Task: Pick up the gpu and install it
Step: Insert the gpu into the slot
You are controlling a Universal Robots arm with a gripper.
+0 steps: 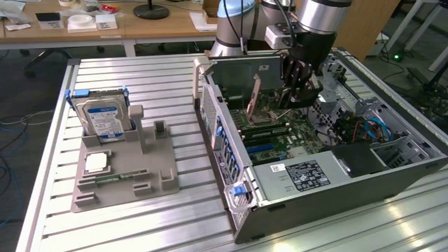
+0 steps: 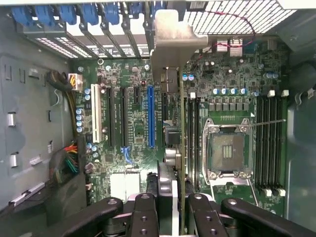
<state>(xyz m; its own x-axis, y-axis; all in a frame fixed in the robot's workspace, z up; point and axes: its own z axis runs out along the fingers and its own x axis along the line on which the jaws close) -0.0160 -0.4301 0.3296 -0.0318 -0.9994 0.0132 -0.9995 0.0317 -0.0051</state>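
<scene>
The gpu (image 2: 170, 44) was held edge-on in the clamped gripper (image 2: 170, 205) over the motherboard (image 2: 133, 133), just beside the blue slot (image 2: 151, 116), where any offset was judged likely to jam its connector or bracket.

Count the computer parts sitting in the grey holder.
3: a hard drive standing at the far end, a square processor chip lying midway, and a memory stick lying nearer the front.

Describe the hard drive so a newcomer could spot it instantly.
On the slatted metal table, a grey fixture sits to the exterior view's left of the open computer case. The hard drive stands upright at its far end: silver, blue label, unlike the flat memory stick.
</scene>
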